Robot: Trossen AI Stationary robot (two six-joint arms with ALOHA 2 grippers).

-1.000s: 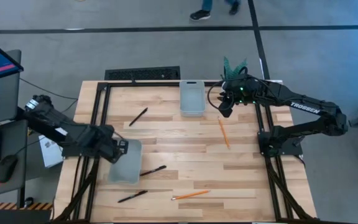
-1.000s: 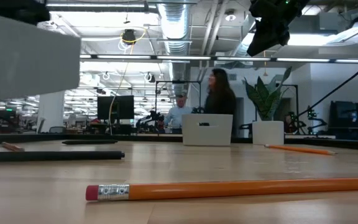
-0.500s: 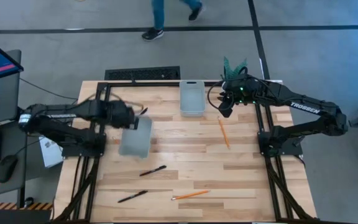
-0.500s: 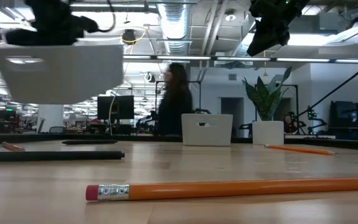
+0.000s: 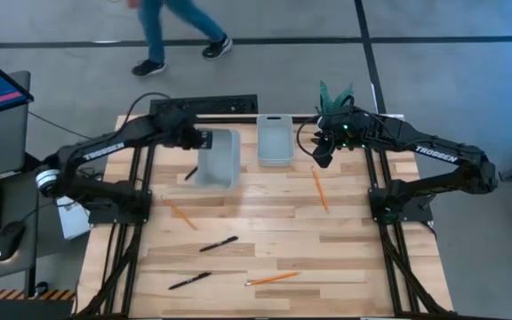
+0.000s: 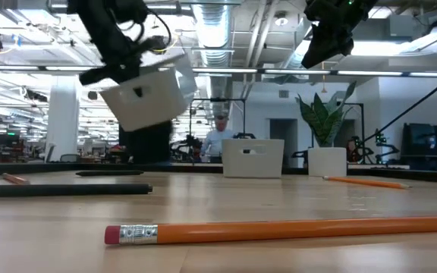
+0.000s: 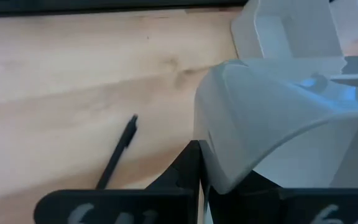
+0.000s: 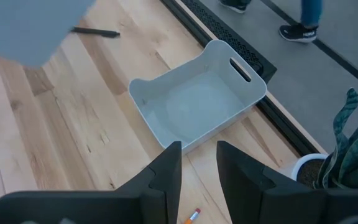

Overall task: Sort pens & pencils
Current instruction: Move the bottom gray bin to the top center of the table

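Note:
My left gripper is shut on a grey tray that hangs tilted above the table's far left part, also seen in the low view. A second grey tray rests on its base at the far edge. Black pens lie flat on the table: one partly under the held tray, two nearer the front. Orange pencils lie at the left, right and front. My right gripper hovers open beside the resting tray, its fingers around nothing. My left gripper pinches the tray's rim at one short end, near a corner, between its two fingers. One finger shows outside the wall; the tray hides the other. The fingers slant down from the table's left. The tray hangs tilted, clear of the table.
A dark rail runs along the far edge and black frame bars along the left and right sides. A potted plant stands behind the right gripper. A person walks on the floor beyond the table.
My left gripper has swung from the near left toward the far edge and the right, toward the resting tray, turning as it went and staying shut. The tray has travelled with it, lifted clear and now tilted. An orange pencil shows where the tray had been.

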